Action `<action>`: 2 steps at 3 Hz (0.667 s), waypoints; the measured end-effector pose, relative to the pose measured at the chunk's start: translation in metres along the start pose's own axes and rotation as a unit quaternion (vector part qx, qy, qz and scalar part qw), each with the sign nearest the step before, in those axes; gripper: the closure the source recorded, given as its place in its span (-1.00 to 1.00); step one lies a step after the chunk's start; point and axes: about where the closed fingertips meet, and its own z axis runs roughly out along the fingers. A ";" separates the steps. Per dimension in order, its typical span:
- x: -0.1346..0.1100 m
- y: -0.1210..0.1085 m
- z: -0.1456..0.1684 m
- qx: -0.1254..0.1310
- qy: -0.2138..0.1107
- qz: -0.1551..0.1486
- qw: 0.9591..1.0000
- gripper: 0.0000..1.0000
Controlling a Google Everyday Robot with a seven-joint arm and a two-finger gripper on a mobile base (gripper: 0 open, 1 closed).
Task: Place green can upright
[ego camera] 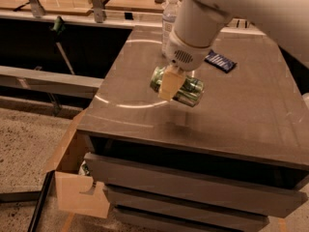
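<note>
Gripper (170, 89): above the left-centre of the table (241, 120), pointing down from the white arm (203, 23).
Finger state: pinching the green can (191, 89); the tan near finger (168, 83) lies across its front, the other is hidden behind it.
Green can: on its side, lengthwise left to right, between the fingers.
Bottle (170, 14): upright, behind the arm.
Blue packet (220, 61): flat, right of the arm.

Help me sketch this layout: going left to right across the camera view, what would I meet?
Cardboard box → green can, held sideways in the gripper → blue packet on the counter.
</note>
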 end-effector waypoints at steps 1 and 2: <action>0.008 -0.019 -0.045 0.019 -0.101 -0.014 0.995 1.00; 0.024 -0.047 -0.068 0.034 -0.215 -0.014 0.976 1.00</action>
